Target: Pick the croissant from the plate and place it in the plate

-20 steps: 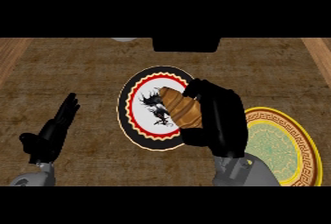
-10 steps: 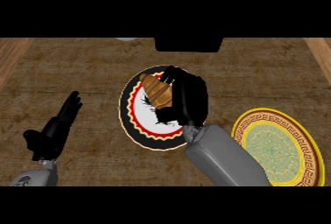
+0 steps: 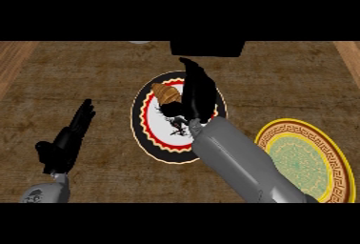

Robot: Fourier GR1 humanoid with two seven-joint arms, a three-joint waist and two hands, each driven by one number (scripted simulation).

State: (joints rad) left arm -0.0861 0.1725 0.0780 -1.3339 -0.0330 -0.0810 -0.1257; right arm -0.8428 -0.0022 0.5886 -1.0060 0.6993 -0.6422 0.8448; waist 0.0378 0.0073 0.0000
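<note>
Lying on the upper left part of the round black-rimmed plate (image 3: 151, 138) with its red and white rings, the golden-brown croissant (image 3: 166, 93) is seen just beside the black right hand (image 3: 195, 93), whose straight fingers are stretched over the plate and curled round nothing. A yellow and green patterned plate (image 3: 330, 152) is seen at the right. The left hand (image 3: 69, 138) is held open, fingers up, at the left of the brown wooden counter (image 3: 84, 71).
</note>
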